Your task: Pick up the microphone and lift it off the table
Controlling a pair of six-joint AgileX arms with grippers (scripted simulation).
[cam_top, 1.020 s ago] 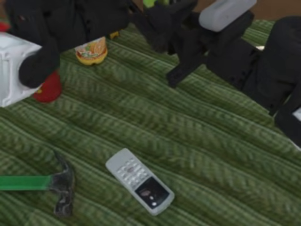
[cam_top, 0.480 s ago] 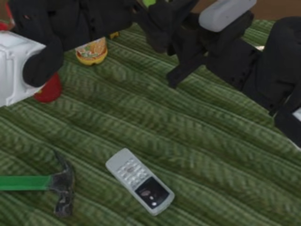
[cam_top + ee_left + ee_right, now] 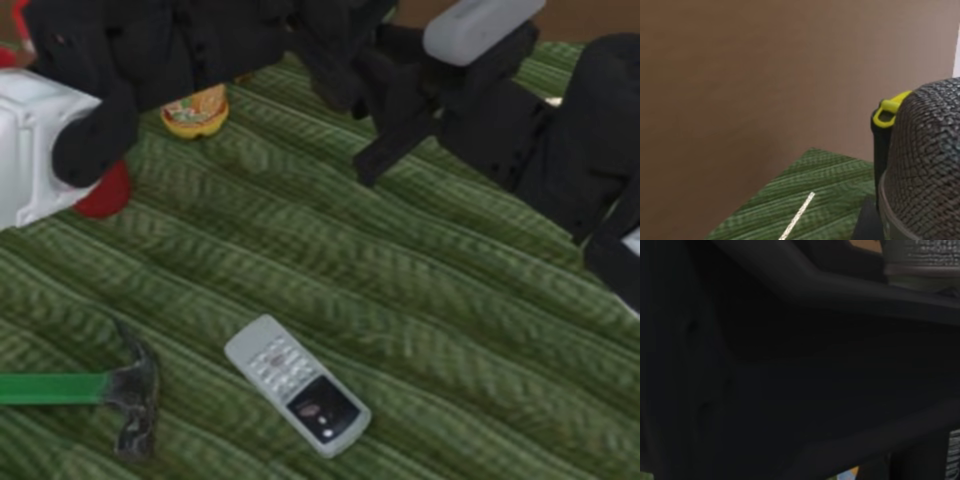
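The microphone (image 3: pixel 927 170) fills the left wrist view's edge: a rounded grey mesh head, close to the camera and above the green ribbed table (image 3: pixel 830 180). My left gripper (image 3: pixel 335 55) is at the back middle of the table (image 3: pixel 450 330), shut on the microphone. In the top view the arms hide the microphone. My right gripper (image 3: pixel 372 160) hangs just right of the left one, right up against it. The right wrist view is dark.
A silver-white phone (image 3: pixel 297 384) lies at the front middle, and a green-handled hammer (image 3: pixel 110 388) at the front left. An orange-yellow cup (image 3: pixel 197 110) and a red object (image 3: pixel 105 190) stand at the back left. A yellow-and-black item (image 3: pixel 890 112) is behind the microphone.
My left arm has drawn slightly to the right, taking its gripper with it. The right arm, phone and hammer have not moved.
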